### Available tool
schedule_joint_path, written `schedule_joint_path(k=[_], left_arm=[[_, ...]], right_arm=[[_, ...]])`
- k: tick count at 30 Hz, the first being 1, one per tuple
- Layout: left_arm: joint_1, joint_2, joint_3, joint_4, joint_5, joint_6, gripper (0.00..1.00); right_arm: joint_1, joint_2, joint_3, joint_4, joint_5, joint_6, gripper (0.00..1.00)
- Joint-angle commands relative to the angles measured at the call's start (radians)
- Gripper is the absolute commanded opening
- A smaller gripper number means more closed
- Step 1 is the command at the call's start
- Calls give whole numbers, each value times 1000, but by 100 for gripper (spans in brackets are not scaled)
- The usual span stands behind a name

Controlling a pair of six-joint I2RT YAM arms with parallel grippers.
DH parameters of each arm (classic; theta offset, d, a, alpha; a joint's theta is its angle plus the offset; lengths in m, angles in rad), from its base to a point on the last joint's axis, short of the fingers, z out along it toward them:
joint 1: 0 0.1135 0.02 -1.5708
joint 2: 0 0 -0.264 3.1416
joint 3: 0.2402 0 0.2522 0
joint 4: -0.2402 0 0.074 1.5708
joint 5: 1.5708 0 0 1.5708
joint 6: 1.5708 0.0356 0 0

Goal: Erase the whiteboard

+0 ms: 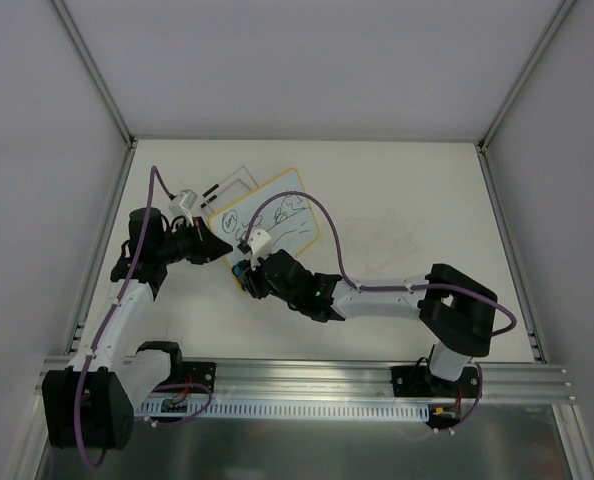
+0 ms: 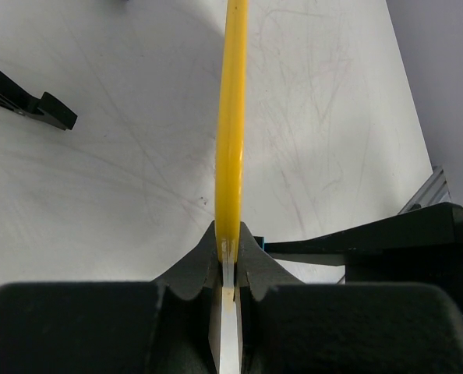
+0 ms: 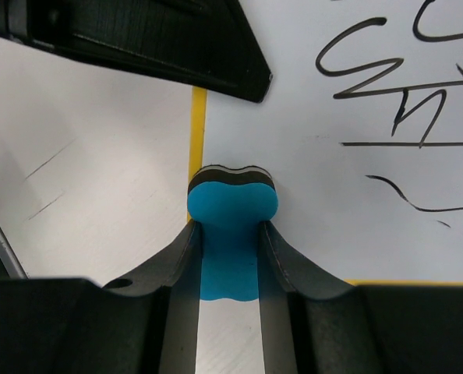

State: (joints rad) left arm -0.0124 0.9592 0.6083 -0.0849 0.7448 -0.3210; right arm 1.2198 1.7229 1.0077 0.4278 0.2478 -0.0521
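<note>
At the whiteboard's left edge: the left gripper (image 2: 230, 261) has its jaws closed tight on the thin yellow rim, so the whiteboard (image 1: 269, 215) is pinched there and held up off the table (image 1: 407, 230).
At the whiteboard's near-left corner: the right gripper (image 3: 230, 257) has its jaws closed on the blue eraser (image 3: 231, 206), whose dark felt face meets the white surface just inside the rim.
Across the rest of the whiteboard: black scribbles (image 3: 387, 86) cover the surface and none looks wiped yet.
Risk at the pinched edge: the hold is on a very narrow strip; a hard push from the eraser can probably turn the board or pull it out of the jaws.
Risk at the near-left corner: the eraser sits right beside the rim, so a stroke in the wrong direction can slide off the board.
Risk between the two grippers: they are very near each other at this side of the whiteboard; a wide sweep may knock one finger against the other.
Risk at the eraser: it is gripped only at its narrow waist and may twist under pressure.
</note>
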Motion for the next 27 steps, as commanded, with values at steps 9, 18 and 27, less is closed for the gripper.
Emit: schedule_joint_path(k=[9,18,27], left_arm=[[-23,-30,13,40,122,-41,0],[-23,-27,15,42,137,-46,0],[-23,-28,13,42,143,-44,0]], right_arm=[[29,-6,-18,-103,25,41,0],[-149,-55,-76,-15,-4,82,0],[-333,43,-110,130,-70,138,0]])
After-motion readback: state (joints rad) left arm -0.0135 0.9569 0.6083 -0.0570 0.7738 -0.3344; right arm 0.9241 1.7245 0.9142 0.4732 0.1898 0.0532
